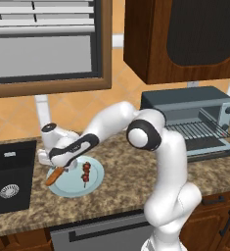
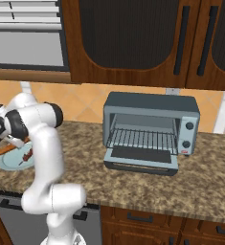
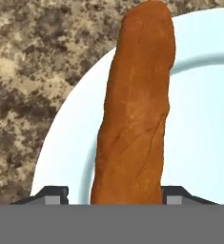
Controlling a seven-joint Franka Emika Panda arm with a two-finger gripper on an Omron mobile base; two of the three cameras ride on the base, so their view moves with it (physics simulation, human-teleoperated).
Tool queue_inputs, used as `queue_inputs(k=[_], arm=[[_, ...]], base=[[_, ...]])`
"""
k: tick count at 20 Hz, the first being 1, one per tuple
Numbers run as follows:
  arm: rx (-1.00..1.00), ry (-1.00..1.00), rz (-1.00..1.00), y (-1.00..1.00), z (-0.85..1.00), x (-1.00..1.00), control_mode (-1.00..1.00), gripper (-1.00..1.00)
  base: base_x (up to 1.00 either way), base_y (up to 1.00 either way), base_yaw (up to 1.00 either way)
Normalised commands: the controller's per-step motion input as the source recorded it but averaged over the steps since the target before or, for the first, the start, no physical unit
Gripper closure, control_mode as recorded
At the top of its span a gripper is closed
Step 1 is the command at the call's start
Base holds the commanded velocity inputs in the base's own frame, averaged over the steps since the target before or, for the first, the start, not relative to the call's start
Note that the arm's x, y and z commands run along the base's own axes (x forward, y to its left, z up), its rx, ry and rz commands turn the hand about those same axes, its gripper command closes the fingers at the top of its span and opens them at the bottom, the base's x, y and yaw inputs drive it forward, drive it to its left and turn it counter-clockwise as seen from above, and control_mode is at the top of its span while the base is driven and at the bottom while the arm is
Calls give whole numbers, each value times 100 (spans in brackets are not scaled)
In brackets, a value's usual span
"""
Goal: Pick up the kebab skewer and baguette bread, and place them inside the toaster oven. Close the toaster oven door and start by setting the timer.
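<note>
Nothing is in the boxy grey-blue toaster oven [image 2: 151,128] yet; its glass-windowed drop-down door [image 2: 141,160] hangs open, well off from the claw [image 3: 115,194]. The claw's tips straddle the slim orange-brown baguette [image 3: 135,109] on the pale blue plate [image 3: 204,143], partly open; whether it grips yet, I cannot tell. The dark red kebab skewer [image 1: 86,172] lies beside, untouched. Both loadings, door and timer remain.

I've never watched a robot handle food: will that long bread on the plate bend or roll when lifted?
The baguette bread looks crusty and straight, so probably stiff. Its rounded sides might let it roll on the smooth plate. The gripper straddles one end, so it may tilt.
</note>
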Motion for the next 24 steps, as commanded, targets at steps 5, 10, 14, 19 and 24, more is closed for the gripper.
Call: queue_inputs(k=[5,10,14,19,24], arm=[[0,0,-2,-12,18,0,-100,100],[6,0,-17,-61,93,-16,-100,100],[13,0,-25,-100,74,-73,-100,100],[16,1,-25,-100,52,-85,-100,100],[15,1,-25,-100,44,-63,-100,100]], base=[[0,0,0],[0,0,0],[0,0,0],[0,0,0],[0,0,0]])
